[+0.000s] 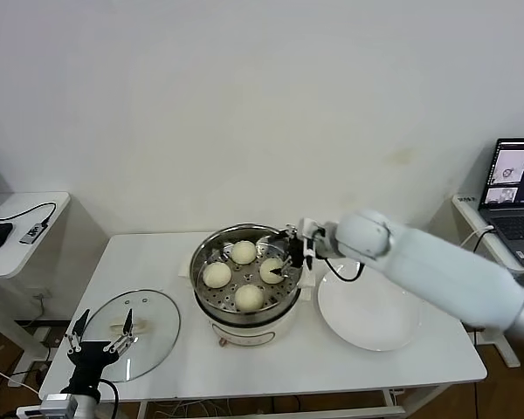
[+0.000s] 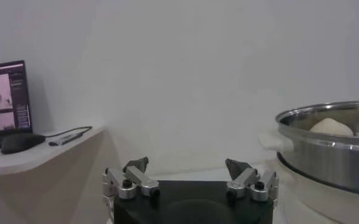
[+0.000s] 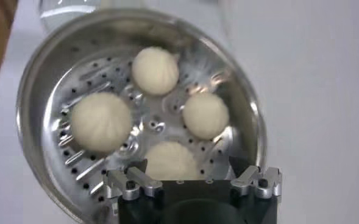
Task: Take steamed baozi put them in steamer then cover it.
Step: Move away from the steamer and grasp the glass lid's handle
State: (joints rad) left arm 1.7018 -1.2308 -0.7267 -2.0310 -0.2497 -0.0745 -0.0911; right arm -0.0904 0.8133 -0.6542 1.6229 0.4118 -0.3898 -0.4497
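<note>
- The white rectangular counter (image 1: 244, 367) carries everything before me.
- My right arm reaches in from the right, across a flat round white plate (image 1: 369, 314) that lies just right of the steamer.
- The round shiny stainless-steel steamer (image 1: 211, 301) with its white base stands mid-counter, uncovered.
- The round clear glass cover (image 1: 153, 336) with a metal rim and cream handle lies flat on the counter, near left of the steamer and apart from it.
- Four small smooth cream-white steamed baozi (image 1: 244, 252) sit on the perforated tray inside the steamer.
- My right gripper (image 1: 292, 252) hovers over the steamer's right rim, fingers (image 3: 133, 181) spread wide and holding nothing.
- My left gripper (image 1: 100, 336) waits at the counter's near left edge over the cover, fingers spread and empty.
</note>
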